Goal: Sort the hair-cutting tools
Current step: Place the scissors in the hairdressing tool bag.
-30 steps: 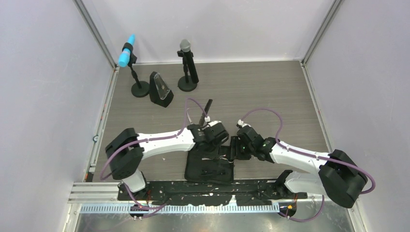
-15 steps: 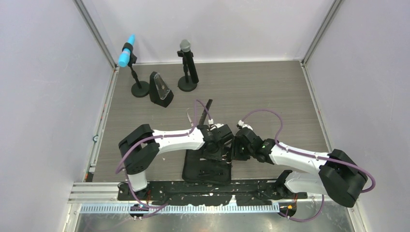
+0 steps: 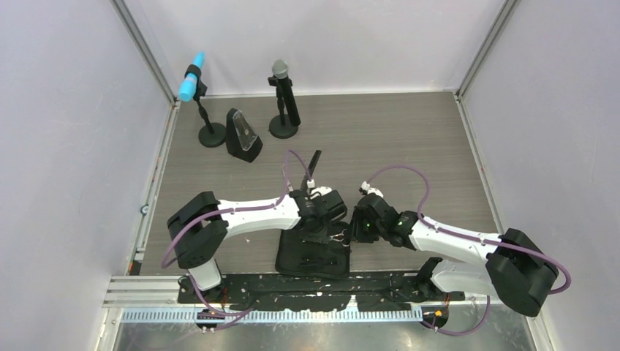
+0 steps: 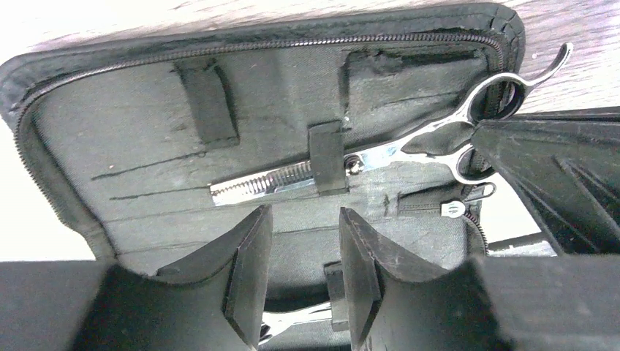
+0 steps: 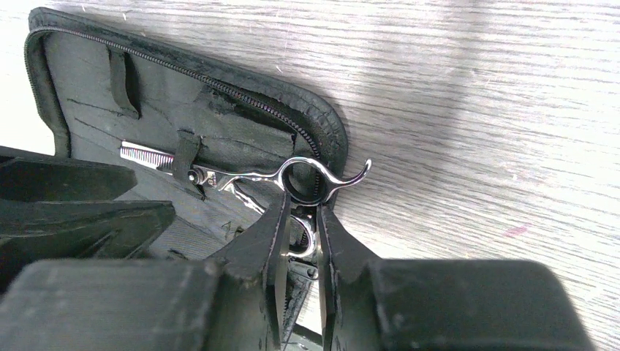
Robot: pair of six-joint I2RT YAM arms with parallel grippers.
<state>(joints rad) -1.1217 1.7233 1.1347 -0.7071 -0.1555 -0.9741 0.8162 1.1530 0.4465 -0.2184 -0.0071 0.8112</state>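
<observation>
Reaching in from the right side, the right arm's fingers (image 5: 281, 219) have their tips on either side of the lower handle ring of the scissors (image 5: 245, 174). The gap between them is narrow and they seem to pinch that ring. The scissors lie inside the open black pouch (image 5: 322, 121), which sits on the bench (image 5: 475, 110) at the near edge between the two arms. The toothed blade is tucked under a fabric strap (image 5: 184, 150). The long axis runs across the pouch: tip toward the left arm's side, handles poking past the zipper edge toward the right arm. That puts the handles directly at the right fingertips, so the right arm is the nearer one. Any slide would probably have to follow the blade's line through the strap, not go sideways against it.

The left arm's fingers (image 4: 248, 278) hang spread over the pouch's middle and hold nothing. The strapped blade lies just beyond their tips, and a second pair of scissors (image 4: 292, 322) shows beneath them.
</observation>
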